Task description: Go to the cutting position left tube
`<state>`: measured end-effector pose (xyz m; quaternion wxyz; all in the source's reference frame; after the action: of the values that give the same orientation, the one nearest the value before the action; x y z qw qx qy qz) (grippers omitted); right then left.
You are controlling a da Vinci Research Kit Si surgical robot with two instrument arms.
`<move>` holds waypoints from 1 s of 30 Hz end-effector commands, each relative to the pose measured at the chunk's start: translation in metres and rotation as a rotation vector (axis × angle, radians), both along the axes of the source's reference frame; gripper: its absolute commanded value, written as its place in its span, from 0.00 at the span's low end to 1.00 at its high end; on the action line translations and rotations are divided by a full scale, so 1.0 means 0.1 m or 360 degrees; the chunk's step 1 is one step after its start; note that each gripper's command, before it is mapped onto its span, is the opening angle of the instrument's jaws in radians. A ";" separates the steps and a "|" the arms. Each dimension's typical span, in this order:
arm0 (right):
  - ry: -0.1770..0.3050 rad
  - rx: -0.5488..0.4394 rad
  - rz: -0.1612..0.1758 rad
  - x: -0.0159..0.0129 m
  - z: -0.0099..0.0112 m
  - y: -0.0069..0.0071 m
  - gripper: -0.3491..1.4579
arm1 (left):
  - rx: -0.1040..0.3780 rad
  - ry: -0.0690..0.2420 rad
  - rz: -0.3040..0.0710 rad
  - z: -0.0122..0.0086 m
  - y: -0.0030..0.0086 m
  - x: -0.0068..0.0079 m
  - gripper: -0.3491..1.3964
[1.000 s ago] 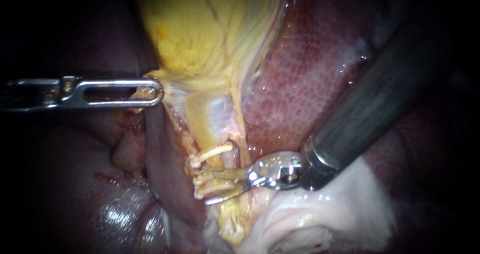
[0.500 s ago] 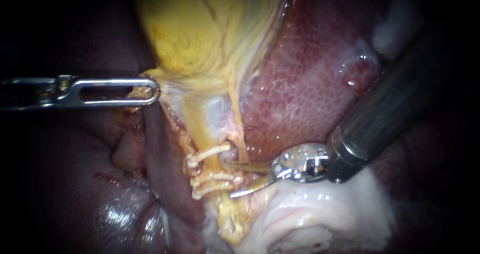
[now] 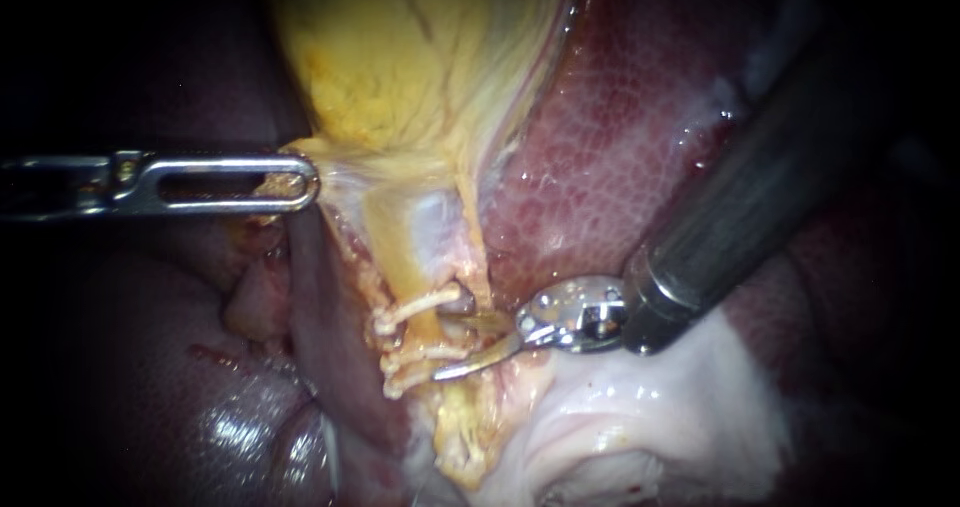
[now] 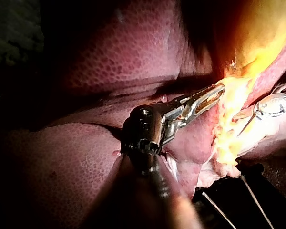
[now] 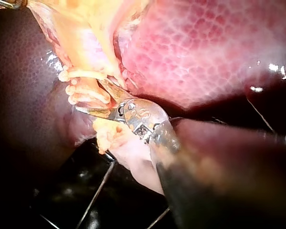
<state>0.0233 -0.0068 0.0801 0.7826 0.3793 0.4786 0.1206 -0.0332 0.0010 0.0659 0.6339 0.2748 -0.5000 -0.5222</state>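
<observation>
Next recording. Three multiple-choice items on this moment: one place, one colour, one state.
1. The right instrument, with open curved metal jaws, has its tip: A at the clipped yellow tube; B off the tissue; C on cloth.
2. The small bar-shaped clips are: A black; B whitish; C green.
3. The left instrument, with slotted steel jaws, is: A open, empty; B hidden; C shut on the yellow gallbladder.
Key: A, tips reach the tube beside its clips; B, pale bars; C, tissue pinched at the tips.

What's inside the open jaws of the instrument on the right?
A yellowish tube sits between the open jaws of the right instrument, just below the upper clip. The lower jaw lies over the lower clips, hiding what is beneath it.
</observation>
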 end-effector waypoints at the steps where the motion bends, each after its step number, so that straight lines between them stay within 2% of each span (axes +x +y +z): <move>1: 0.0015 0.0010 -0.0005 0.000 -0.001 -0.001 0.94 | 0.0000 0.0002 -0.0001 0.000 0.000 0.000 0.00; 9: 0.0153 0.0141 0.0008 0.001 -0.011 0.000 0.94 | 0.0000 0.0001 0.0000 0.001 0.000 0.000 0.00; 15: 0.0224 0.0213 -0.0009 0.005 -0.020 -0.001 0.93 | 0.0000 0.0001 0.0000 0.002 0.001 0.001 0.00; 30: 0.0249 0.0230 -0.0038 0.036 -0.016 -0.007 0.92 | 0.0000 0.0003 -0.0004 0.005 0.004 -0.004 0.00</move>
<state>0.0271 -0.0076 0.0785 0.7143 0.4490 0.5243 0.1153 -0.0336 0.0014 0.0665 0.6336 0.2739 -0.4999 -0.5231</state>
